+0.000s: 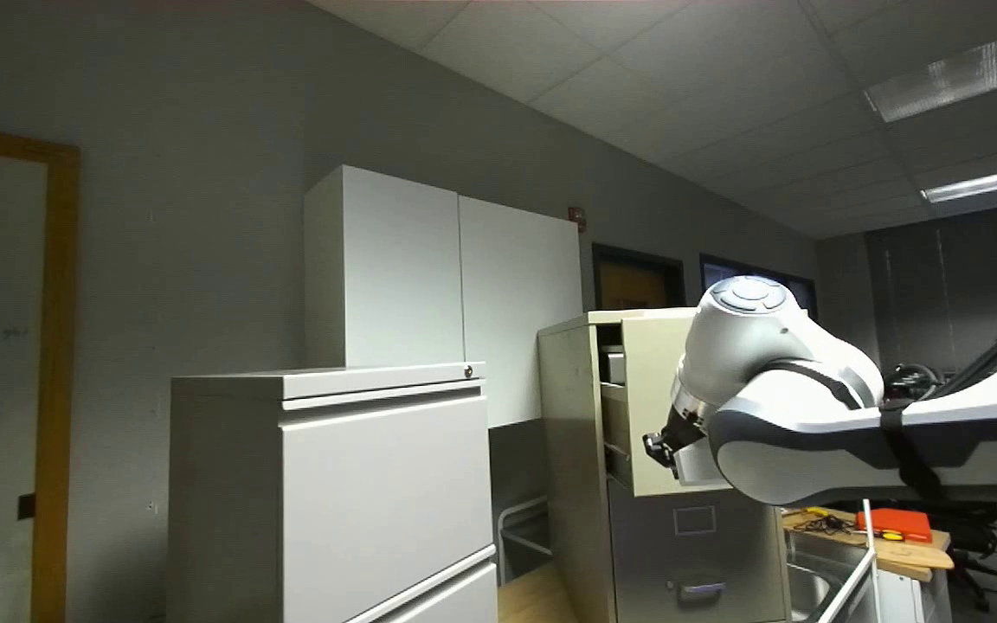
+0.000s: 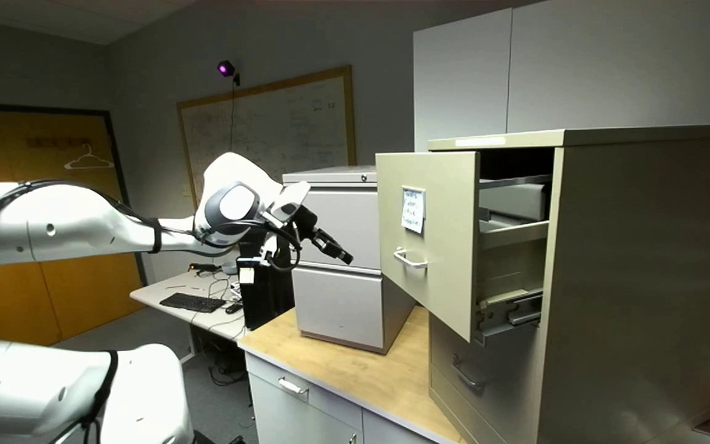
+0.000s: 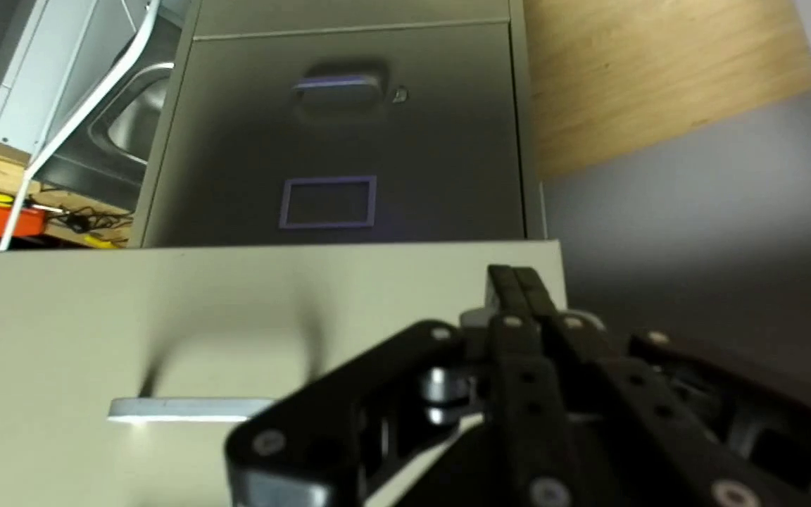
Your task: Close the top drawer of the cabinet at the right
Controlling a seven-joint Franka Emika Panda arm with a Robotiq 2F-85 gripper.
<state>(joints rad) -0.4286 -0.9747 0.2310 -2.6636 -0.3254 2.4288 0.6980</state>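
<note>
The top drawer of the beige filing cabinet is pulled out in both exterior views; its front (image 1: pixel 659 381) (image 2: pixel 435 185) stands away from the cabinet (image 1: pixel 572 415) (image 2: pixel 626 277), with the drawer's side and rail exposed. It carries a paper label and a silvery handle (image 2: pixel 410 259). The wrist view, upside down, shows the drawer front (image 3: pixel 236 296) and handle (image 3: pixel 187 409). My gripper (image 1: pixel 659 450) (image 2: pixel 347 256) (image 3: pixel 517 271) is shut, fingers together and empty. It is in front of the drawer, and an exterior view shows a gap to it.
A pale grey cabinet (image 1: pixel 386 502) (image 2: pixel 338 302) stands beside the filing cabinet on a wooden counter (image 2: pixel 324 357). A white cupboard (image 1: pixel 403 268) hangs behind. A white bent tube (image 3: pixel 89 113) and a sink (image 3: pixel 141 120) lie on the filing cabinet's other side.
</note>
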